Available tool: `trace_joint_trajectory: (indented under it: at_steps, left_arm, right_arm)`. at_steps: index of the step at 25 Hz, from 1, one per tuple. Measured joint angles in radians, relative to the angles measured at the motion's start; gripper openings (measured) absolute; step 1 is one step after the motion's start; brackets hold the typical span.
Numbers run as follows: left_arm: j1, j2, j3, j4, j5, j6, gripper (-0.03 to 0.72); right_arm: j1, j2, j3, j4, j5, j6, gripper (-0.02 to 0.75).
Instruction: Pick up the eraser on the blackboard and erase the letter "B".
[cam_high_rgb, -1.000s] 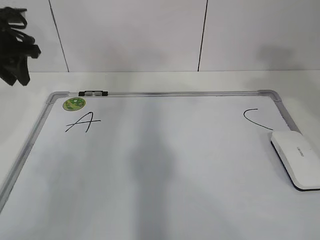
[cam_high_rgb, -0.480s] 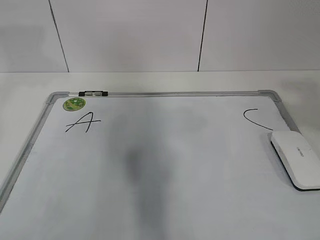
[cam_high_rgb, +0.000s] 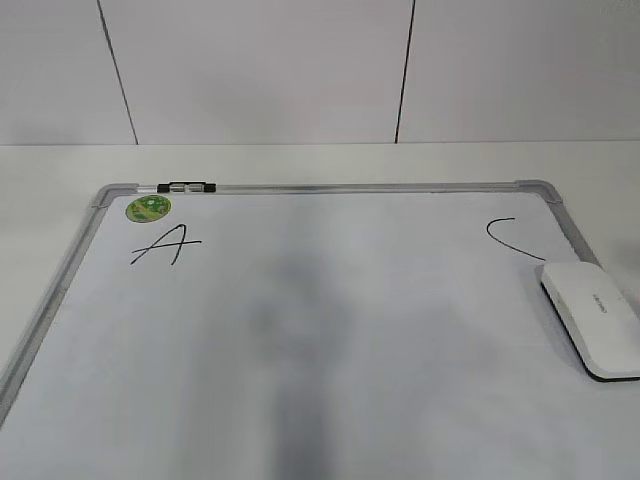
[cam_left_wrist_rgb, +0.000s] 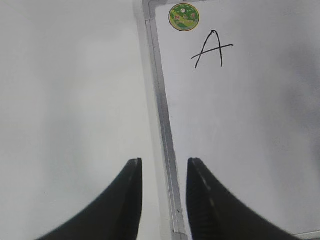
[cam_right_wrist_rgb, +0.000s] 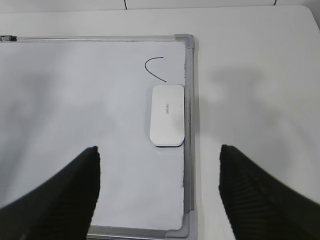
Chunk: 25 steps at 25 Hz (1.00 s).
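The white eraser (cam_high_rgb: 594, 317) lies flat on the blackboard (cam_high_rgb: 330, 330) at its right edge, just below the "C" curve (cam_high_rgb: 512, 238); it also shows in the right wrist view (cam_right_wrist_rgb: 167, 115). The slanted "A" (cam_high_rgb: 165, 245) is at the board's top left. No letter "B" shows; a faint grey smudge (cam_high_rgb: 300, 310) marks the board's middle. My left gripper (cam_left_wrist_rgb: 164, 167) is open and empty above the board's left frame. My right gripper (cam_right_wrist_rgb: 159, 155) is wide open and empty, high above the board's lower right corner. Neither gripper shows in the exterior view.
A round green sticker (cam_high_rgb: 148, 208) sits at the board's top left corner, with a small black-and-silver clip (cam_high_rgb: 187, 186) on the top frame. The white table (cam_high_rgb: 330, 160) surrounds the board; a tiled wall (cam_high_rgb: 400, 70) stands behind.
The black left arm seen at the exterior view's top left a second ago has left that view. The shadow on the board's middle has shifted. The eraser has not moved.
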Motion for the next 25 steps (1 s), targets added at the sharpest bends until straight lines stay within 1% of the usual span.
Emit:
trace_joint_trajectory:
  at_steps: [4, 12, 20, 25]
  left_arm:
    - [0.0, -0.184, 0.12, 0.0, 0.006, 0.0, 0.226]
    - [0.0, -0.553, 0.336, 0.037, 0.015, 0.008, 0.226]
    - [0.0, -0.899, 0.506, 0.037, 0.024, 0.008, 0.226]
    - [0.0, -1.026, 0.581, 0.037, 0.023, 0.008, 0.226]
  right_arm:
    - [0.0, -0.102, 0.085, 0.0, 0.002, 0.0, 0.575]
    - [0.0, -0.26, 0.241, 0.0, 0.002, -0.018, 0.575]
    - [0.0, -0.304, 0.294, 0.008, 0.002, -0.055, 0.575]
    - [0.0, -0.304, 0.328, 0.008, 0.002, -0.088, 0.575]
